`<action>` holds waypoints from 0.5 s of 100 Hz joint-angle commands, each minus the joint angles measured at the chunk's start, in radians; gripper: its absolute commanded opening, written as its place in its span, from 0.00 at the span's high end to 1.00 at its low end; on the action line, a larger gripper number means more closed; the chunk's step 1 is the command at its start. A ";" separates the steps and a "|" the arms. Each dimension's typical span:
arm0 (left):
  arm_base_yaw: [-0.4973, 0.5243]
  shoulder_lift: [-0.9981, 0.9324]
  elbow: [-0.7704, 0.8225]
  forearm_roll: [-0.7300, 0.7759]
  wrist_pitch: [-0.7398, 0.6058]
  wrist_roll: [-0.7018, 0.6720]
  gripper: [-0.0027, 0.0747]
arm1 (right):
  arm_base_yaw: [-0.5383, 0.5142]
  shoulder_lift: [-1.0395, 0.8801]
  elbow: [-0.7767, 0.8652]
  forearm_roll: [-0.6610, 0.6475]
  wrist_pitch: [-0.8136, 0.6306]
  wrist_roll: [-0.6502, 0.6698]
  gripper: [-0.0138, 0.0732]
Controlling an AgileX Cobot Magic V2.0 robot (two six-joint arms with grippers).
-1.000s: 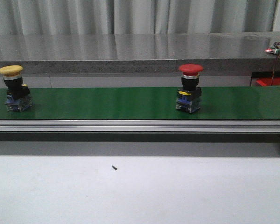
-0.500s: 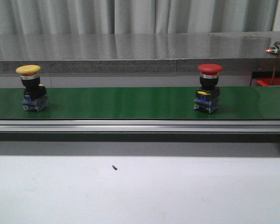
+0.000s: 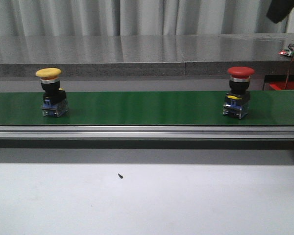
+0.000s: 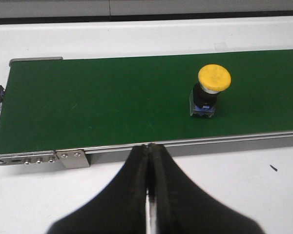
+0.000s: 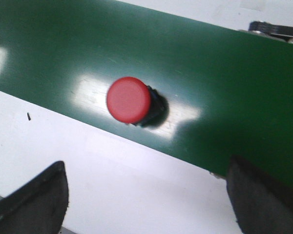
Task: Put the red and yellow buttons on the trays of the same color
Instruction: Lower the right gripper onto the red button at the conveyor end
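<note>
The left gripper (image 4: 149, 187) had its fingers (image 4: 136, 195) pressed together with nothing between them, hanging over the white table (image 3: 147, 200) just short of the belt's metal rail (image 4: 185, 145). The right gripper (image 5: 146, 195) was spread wide — only the two dark fingertips (image 5: 36, 197) showed at the edges of its wrist view, touching nothing, held above the table edge and looking down on the red button (image 5: 129, 100).

In the front view a small dark speck (image 3: 120, 176) lay on the table. Beyond it ran the green belt (image 3: 147, 107). The yellow button (image 3: 51, 92) stood upright on the belt toward its left end; the red button (image 3: 239, 93) stood upright toward the right end, well apart from the yellow one. Neither was touched by a gripper.

A dark shape (image 3: 282, 9) at the top right corner of the front view was probably part of the right arm — too little showed to be sure. Behind the belt ran a grey counter (image 3: 137, 49) and a pale curtain (image 3: 137, 14).
</note>
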 commanded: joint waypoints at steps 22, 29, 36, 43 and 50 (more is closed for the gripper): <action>-0.006 -0.010 -0.026 -0.016 -0.044 -0.006 0.99 | 0.064 0.095 -0.118 -0.005 0.003 0.030 0.10; -0.006 -0.010 -0.026 -0.016 -0.042 -0.006 0.99 | 0.066 0.114 -0.120 -0.027 -0.002 0.040 0.10; -0.006 -0.010 -0.026 -0.016 -0.042 -0.006 0.99 | 0.066 0.130 -0.120 -0.056 -0.004 0.055 0.10; -0.006 -0.010 -0.026 -0.016 -0.038 -0.006 0.99 | 0.066 0.146 -0.120 -0.083 -0.004 0.065 0.10; -0.006 -0.010 -0.026 -0.016 -0.031 -0.006 0.99 | 0.066 0.159 -0.120 -0.093 -0.010 0.065 0.10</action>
